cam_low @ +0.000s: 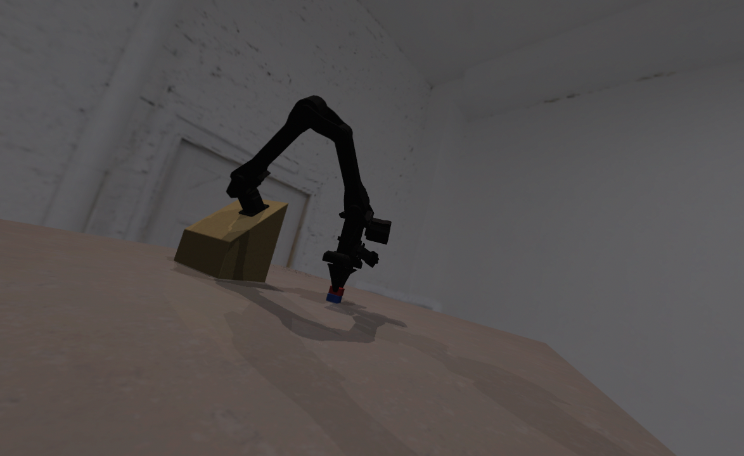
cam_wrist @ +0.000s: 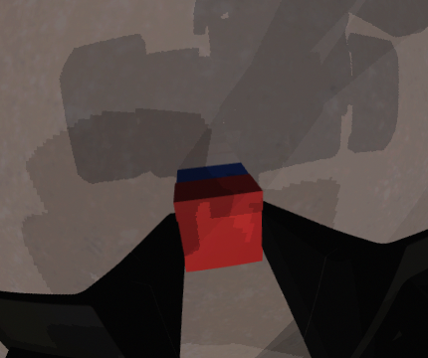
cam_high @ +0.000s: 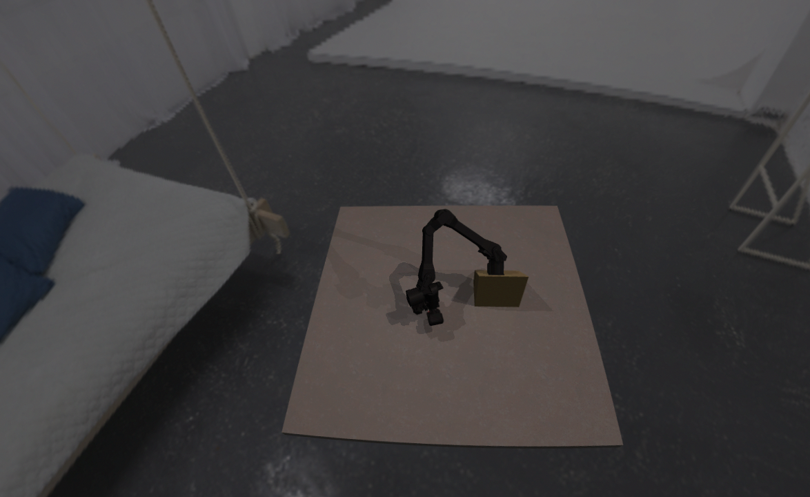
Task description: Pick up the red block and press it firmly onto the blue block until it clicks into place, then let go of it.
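Currently my gripper (cam_low: 336, 289) (cam_wrist: 217, 218) is clamped on the red block (cam_low: 338, 292) (cam_wrist: 224, 239), atop the blue block (cam_low: 334, 298) (cam_wrist: 211, 172); releasing before it clicks could leave it loose, likely from too little push.

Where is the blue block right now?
In the exterior view, the blue block sits on the pinkish board, right under the red block, which the gripper is holding.

The pincer (cam_low: 334, 289) grips 1 red block (cam_low: 336, 291) atop 1 blue block (cam_low: 334, 298).
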`<state>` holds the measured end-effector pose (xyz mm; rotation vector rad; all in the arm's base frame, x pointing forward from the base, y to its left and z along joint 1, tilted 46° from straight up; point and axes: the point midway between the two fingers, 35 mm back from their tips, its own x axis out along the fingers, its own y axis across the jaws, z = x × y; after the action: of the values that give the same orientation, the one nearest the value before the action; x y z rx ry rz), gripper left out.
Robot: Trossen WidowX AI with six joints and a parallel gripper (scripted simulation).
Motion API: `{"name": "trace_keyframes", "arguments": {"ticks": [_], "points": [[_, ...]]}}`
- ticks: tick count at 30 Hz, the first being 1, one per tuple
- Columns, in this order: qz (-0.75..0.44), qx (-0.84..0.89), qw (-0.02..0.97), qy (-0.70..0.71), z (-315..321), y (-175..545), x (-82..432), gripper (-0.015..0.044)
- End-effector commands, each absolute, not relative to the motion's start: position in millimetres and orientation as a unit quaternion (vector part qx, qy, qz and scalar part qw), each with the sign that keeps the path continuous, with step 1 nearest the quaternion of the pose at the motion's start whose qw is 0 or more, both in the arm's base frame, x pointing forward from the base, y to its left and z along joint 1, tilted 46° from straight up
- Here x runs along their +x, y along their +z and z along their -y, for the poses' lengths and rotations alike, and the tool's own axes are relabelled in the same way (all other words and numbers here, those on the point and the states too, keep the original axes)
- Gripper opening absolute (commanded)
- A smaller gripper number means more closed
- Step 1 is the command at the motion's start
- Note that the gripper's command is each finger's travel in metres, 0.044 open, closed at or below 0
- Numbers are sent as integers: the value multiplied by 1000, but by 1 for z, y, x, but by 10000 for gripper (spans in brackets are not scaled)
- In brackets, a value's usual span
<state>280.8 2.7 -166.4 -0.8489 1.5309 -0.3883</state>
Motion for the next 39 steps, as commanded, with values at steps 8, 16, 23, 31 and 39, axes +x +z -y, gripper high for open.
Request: {"name": "trace_keyframes", "arguments": {"ticks": [8,16,23,31,39], "points": [[-667,-373,622,-169,-2,-167,280,0],[-667,-372,623,-168,-25,-144,279,0],[-667,-372,623,-168,-28,-141,279,0],[-667,-372,622,-169,-14,-155,279,0],[-667,-373,622,-169,-9,-159,279,0]]}}
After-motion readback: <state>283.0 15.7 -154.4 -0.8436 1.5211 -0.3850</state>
